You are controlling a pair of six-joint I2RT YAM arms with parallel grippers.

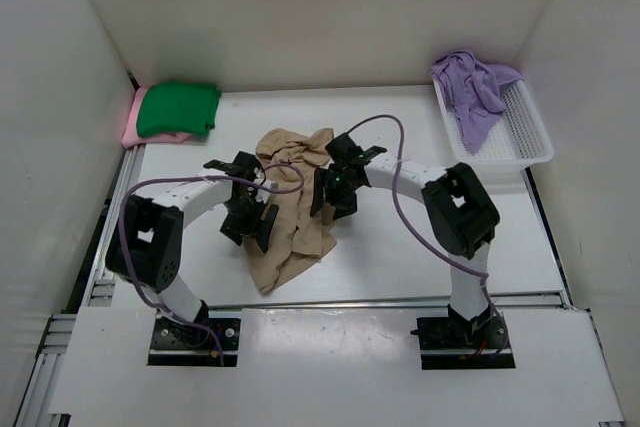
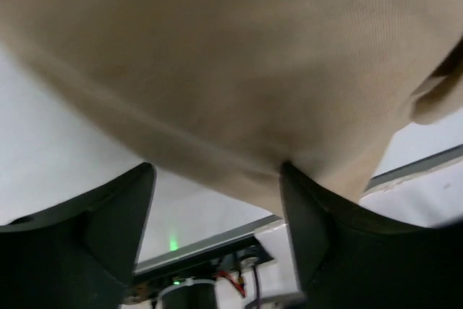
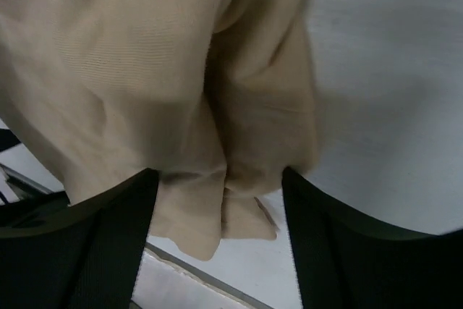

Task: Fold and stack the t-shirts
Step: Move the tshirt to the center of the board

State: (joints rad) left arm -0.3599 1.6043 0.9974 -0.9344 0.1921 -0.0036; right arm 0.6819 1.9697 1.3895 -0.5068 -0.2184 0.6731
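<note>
Tan cloth in a rumpled strip, the shirt lies on the table between the two arms. Its long axis runs far to near, and the near end leans slightly left. The left gripper is at its left edge. The right gripper is at its right edge, a little farther back, and neither arm is clearly nearer. Both have their jaws spread, with fabric bulging toward the gap but nothing visibly pinched. A grasp on opposite side edges looks like the next need. The green shirt sits folded on the pink at far left, and the lavender is in the basket.
</note>
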